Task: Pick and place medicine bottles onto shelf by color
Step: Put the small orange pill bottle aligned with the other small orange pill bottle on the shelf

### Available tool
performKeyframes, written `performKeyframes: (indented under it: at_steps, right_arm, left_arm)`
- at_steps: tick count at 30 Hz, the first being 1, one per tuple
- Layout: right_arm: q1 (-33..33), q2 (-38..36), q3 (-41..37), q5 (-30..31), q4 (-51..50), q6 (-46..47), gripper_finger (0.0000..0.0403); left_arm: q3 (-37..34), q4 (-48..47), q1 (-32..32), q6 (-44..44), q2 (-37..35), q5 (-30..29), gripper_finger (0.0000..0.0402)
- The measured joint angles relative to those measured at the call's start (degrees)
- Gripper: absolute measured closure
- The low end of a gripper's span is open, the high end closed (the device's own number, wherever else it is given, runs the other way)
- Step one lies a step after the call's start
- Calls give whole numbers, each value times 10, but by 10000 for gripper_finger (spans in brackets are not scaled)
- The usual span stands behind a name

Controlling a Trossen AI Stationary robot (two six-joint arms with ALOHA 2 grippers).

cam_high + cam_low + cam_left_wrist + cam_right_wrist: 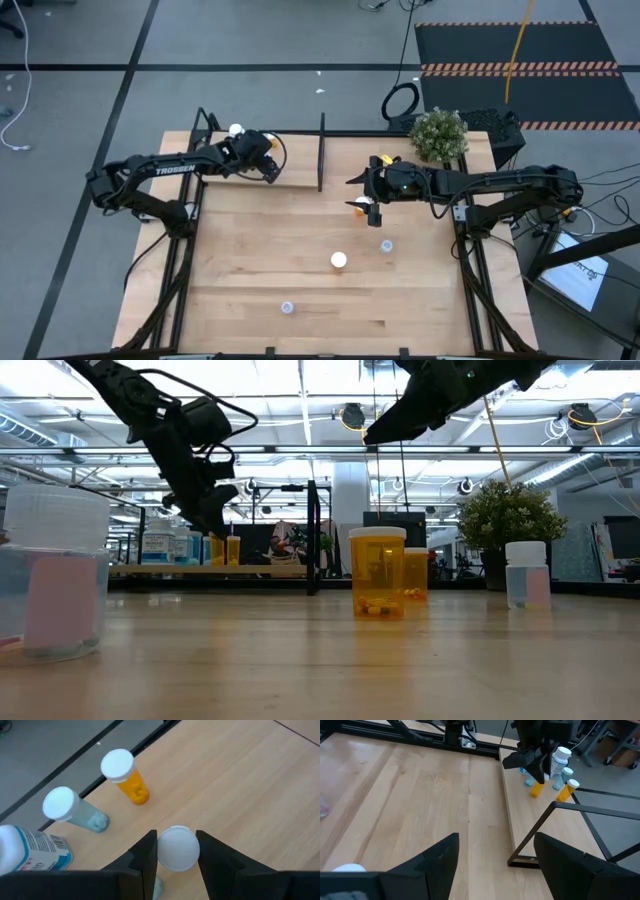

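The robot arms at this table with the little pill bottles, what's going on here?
The left gripper is shut on a white-capped bottle over the shelf, beside an orange bottle, a pale blue bottle and a white labelled bottle already standing there. The right gripper hangs open and empty above the table, where several bottles, such as an orange one, still wait.

We see two dark, slender jointed arms, the left arm (170, 170) bearing white "TROSSEN" lettering along its link. Thin black cables loop near each wrist. Each gripper's fingers (145, 857) are matte black, flat and wedge-shaped.
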Motion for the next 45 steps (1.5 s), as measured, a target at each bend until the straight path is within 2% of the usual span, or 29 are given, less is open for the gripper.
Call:
performKeyframes:
  at_steps: [11, 16, 35, 45]
  right_arm:
    - [0, 0, 0, 0, 0, 0, 150]
    - [0, 0, 0, 0, 0, 0, 150]
    - [0, 0, 0, 0, 0, 0, 150]
    - [0, 0, 0, 0, 0, 0, 150]
  left_arm:
    - [0, 26, 0, 37, 0, 2, 277]
    - [0, 25, 0, 43, 0, 26, 277]
    - [0, 25, 0, 88, 0, 26, 276]
    - [-1, 39, -4, 97, 45, 19, 226]
